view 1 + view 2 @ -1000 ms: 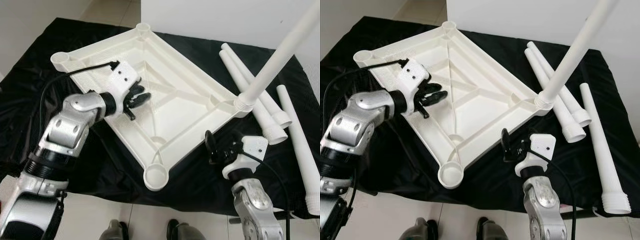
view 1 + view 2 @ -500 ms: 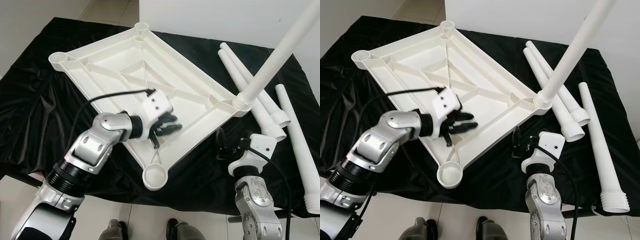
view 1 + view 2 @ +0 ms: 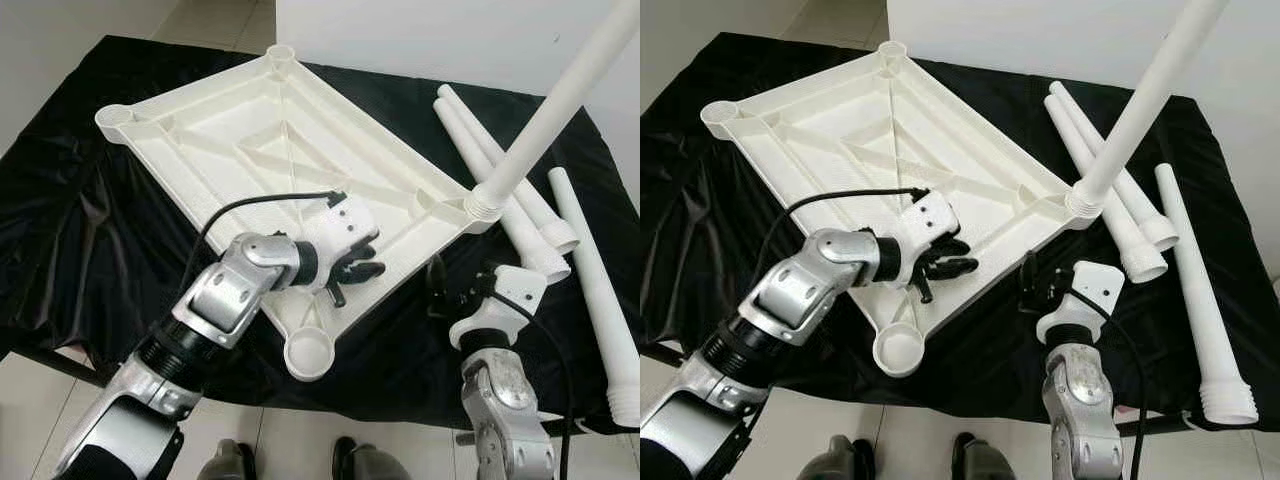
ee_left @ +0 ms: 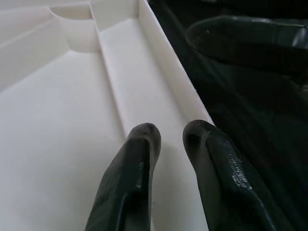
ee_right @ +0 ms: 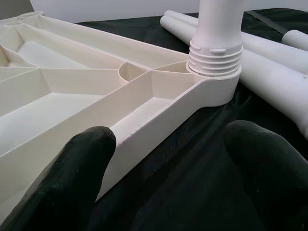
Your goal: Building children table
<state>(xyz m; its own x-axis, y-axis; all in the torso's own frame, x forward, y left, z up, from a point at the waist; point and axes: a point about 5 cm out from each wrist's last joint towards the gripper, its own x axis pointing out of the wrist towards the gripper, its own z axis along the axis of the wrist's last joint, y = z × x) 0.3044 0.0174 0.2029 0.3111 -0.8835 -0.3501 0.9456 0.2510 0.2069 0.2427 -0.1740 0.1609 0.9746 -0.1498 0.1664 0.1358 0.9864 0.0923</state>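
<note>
An upside-down white tabletop [image 3: 270, 140] lies on a black-covered table [image 3: 60, 230]. One white leg [image 3: 545, 115] stands screwed into its right corner socket [image 5: 214, 57] and leans away. The front corner socket [image 3: 308, 352] holds nothing. My left gripper [image 3: 358, 270] hovers over the tabletop's near right edge, just behind that socket. Its fingers [image 4: 132, 168] are close together with nothing between them. My right gripper [image 3: 450, 295] is open beside the same edge, below the screwed-in leg. One of its wide-spread fingertips [image 5: 72, 163] lies over the rim, the other over the cloth.
Two loose white legs [image 3: 500, 170] lie side by side on the cloth right of the tabletop, and a third leg [image 3: 600, 290] lies farther right, reaching the table's front edge. A white wall [image 3: 420, 30] stands behind. Pale floor and my feet [image 3: 230, 465] show below.
My left gripper has swept from the tabletop's left side across to its near right edge. The right gripper has shifted only slightly.
</note>
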